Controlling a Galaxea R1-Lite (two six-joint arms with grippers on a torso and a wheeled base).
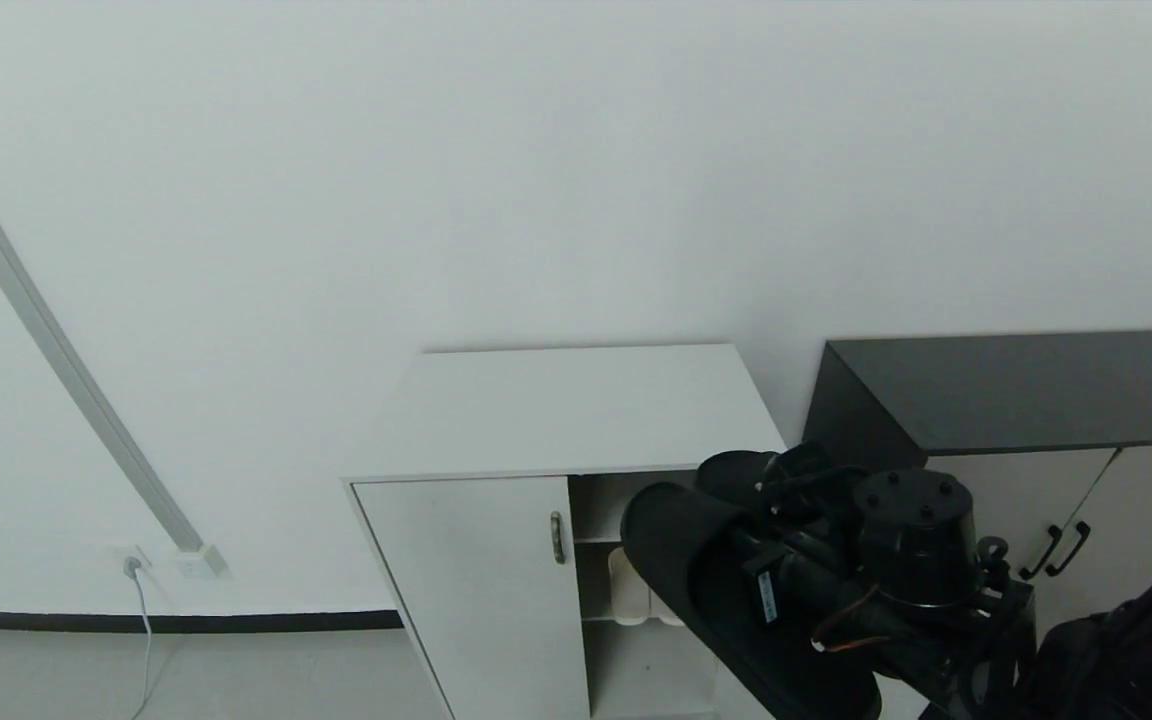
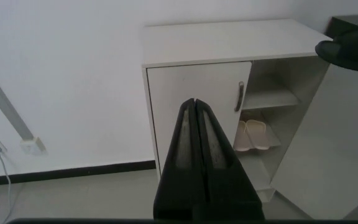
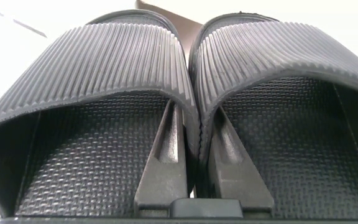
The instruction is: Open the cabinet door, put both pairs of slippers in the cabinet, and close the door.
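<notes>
Two black slippers (image 3: 123, 93), two cream slippers (image 2: 253, 135) — two cabinets (image 1: 556, 410), one wall socket (image 1: 131, 560).

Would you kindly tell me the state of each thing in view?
Left door: shut.
Right door: open.
Beige slippers: on a shelf in the cabinet.
Black slippers: gripped, outside it.
Left tool: shut, empty.
Right tool: shut on that pair.

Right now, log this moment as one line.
cabinet: right side open | pale slippers: on a shelf inside | right gripper: shut on black slippers, held before the opening | left gripper: shut, empty
</notes>
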